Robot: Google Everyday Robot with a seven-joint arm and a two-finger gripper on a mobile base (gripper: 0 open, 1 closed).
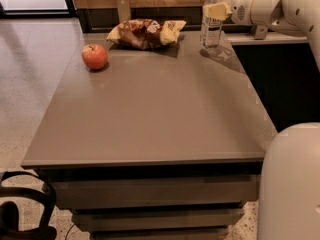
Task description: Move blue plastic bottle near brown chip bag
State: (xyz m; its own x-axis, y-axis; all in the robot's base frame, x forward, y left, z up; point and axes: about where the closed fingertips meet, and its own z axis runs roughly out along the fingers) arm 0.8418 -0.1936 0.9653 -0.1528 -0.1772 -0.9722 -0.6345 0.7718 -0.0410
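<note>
Singly: bottle (212, 30), bag (145, 33), apple (94, 57); jaws clamp bottle neck.

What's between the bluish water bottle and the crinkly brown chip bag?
Nothing: the camera view shows only bare grey tabletop between the clear bluish plastic bottle and the brown chip bag. The gripper is at the bottle's shoulder.

Dim warm light; soft shadow below the hand (216, 11) at upper right.

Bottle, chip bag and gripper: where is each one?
Bottle (211, 32): camera view, on its label.
Chip bag (144, 33): camera view, on its brown middle.
Gripper (216, 11): camera view, on its tip, at the bottle's shoulder.
</note>
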